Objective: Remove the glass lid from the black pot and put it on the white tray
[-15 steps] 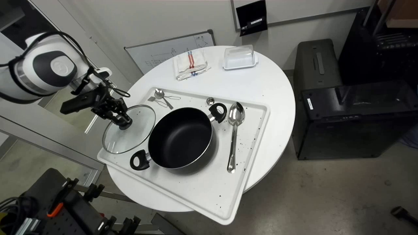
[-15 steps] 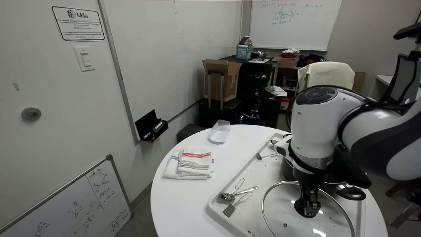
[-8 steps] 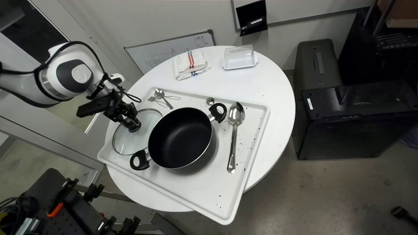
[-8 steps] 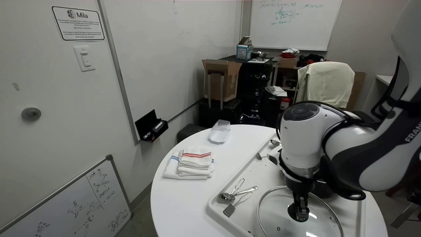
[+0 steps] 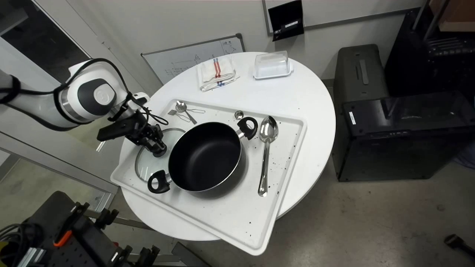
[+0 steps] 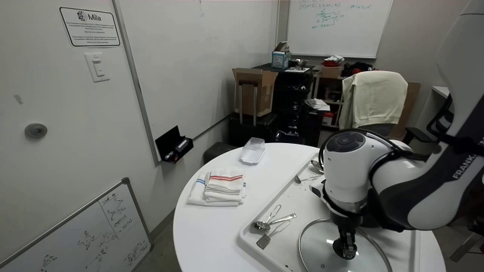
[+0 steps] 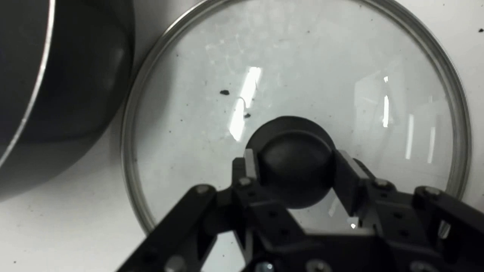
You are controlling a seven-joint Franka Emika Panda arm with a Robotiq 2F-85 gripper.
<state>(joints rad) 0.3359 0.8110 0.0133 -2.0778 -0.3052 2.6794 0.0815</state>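
Observation:
The glass lid (image 5: 146,163) is a clear disc with a metal rim and a dark knob (image 7: 297,166). It lies level on or just above the white tray (image 5: 230,222), beside the black pot (image 5: 204,159); I cannot tell whether it touches the tray. It also shows in the other views (image 6: 321,241) (image 7: 302,75). My gripper (image 7: 295,160) is shut on the knob, one finger on each side; it also shows in both exterior views (image 5: 157,148) (image 6: 345,245). The pot is uncovered, and its dark wall (image 7: 90,75) stands close to the lid's rim in the wrist view.
Small utensils (image 5: 183,111) lie on the tray near the lid. A large metal spoon (image 5: 266,155) lies past the pot, whose loop handle (image 5: 159,181) sticks out near the lid. Folded towels (image 5: 217,74) and a butter dish (image 5: 272,66) stand on the round white table (image 5: 311,111).
The gripper and lid have moved down and towards the pot, to the right in an exterior view. The lid is now partly behind the pot there. The pot and utensils have not moved.

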